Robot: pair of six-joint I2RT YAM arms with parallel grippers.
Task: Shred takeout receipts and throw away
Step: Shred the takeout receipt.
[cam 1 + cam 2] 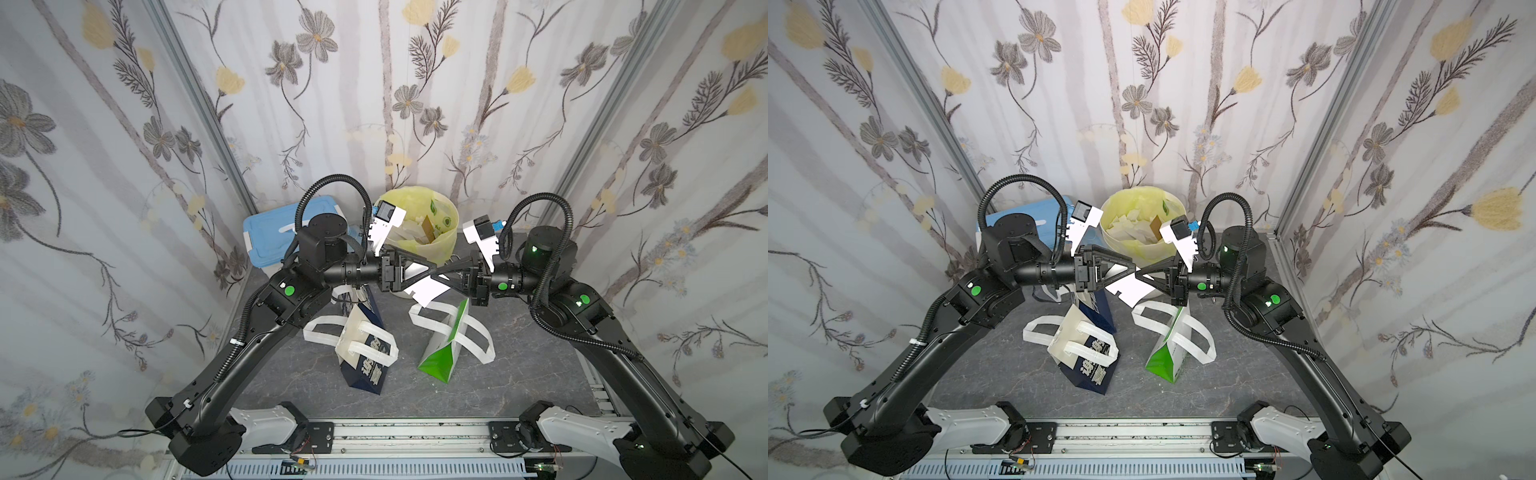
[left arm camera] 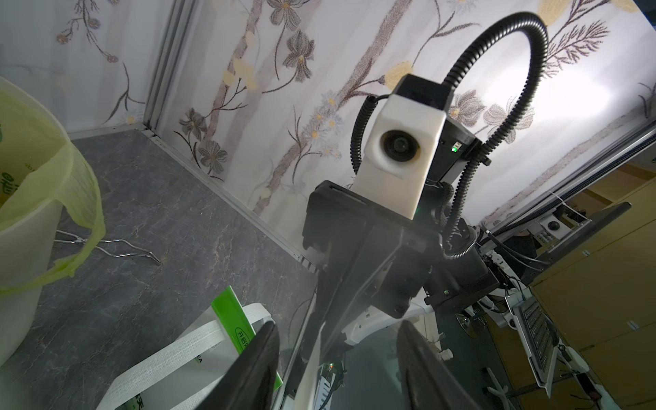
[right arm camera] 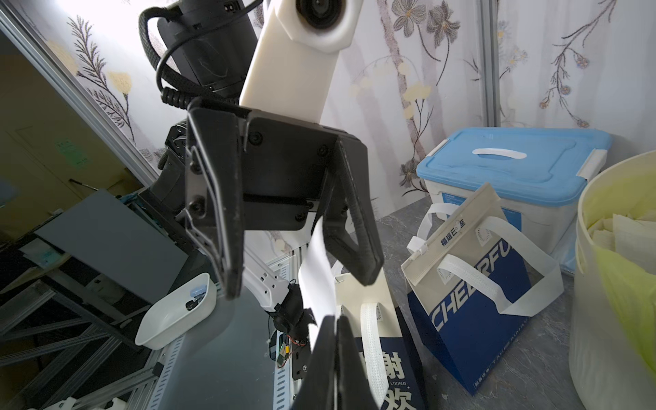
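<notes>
Right tool (image 3: 335, 324) pinches the receipt (image 3: 316, 277), lengthwise toward the gaping left tool (image 3: 301, 280).

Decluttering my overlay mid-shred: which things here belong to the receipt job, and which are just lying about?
Job: receipt, pinched in the shut right claw, passing between the fingers of the open left claw; lined bin holding paper scraps.

Lying about: two upright navy bags, green-and-white bag, blue-lidded box.
</notes>
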